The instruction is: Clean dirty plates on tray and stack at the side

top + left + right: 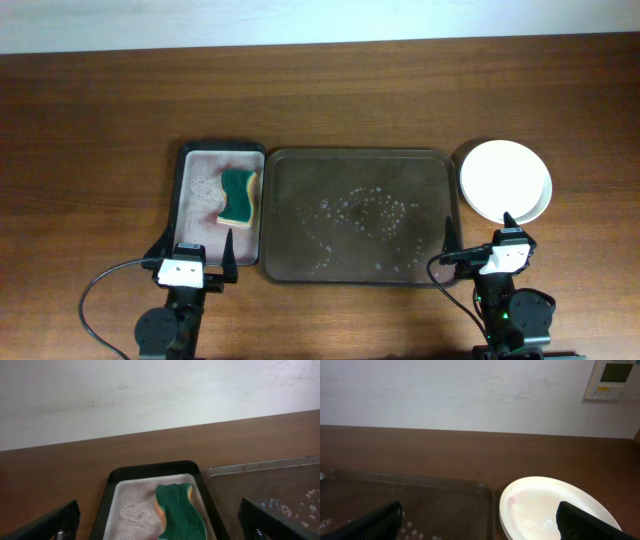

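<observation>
1. Two end effectors sit low in the overhead view: the left end effector (198, 240) and the right end effector (478, 228). Both have their fingers spread wide and hold nothing.
2. Just above the right one, at the right of the frame, the plates (505, 180) lie piled on the bench (100, 120), beside the tray (290, 215).
3. The tray, in the middle, has only bubbles (375, 210) on it.
4. The sponge (238, 195) lies in the small tray (190, 175) at the left.
5. I think the plates are hard, could break, and may be slippery if wet. The rim looks like the best place to grab.

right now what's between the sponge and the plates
The big tray, wet with droplets and otherwise bare, lies between the sponge and the plates; the overhead view shows it.
</observation>
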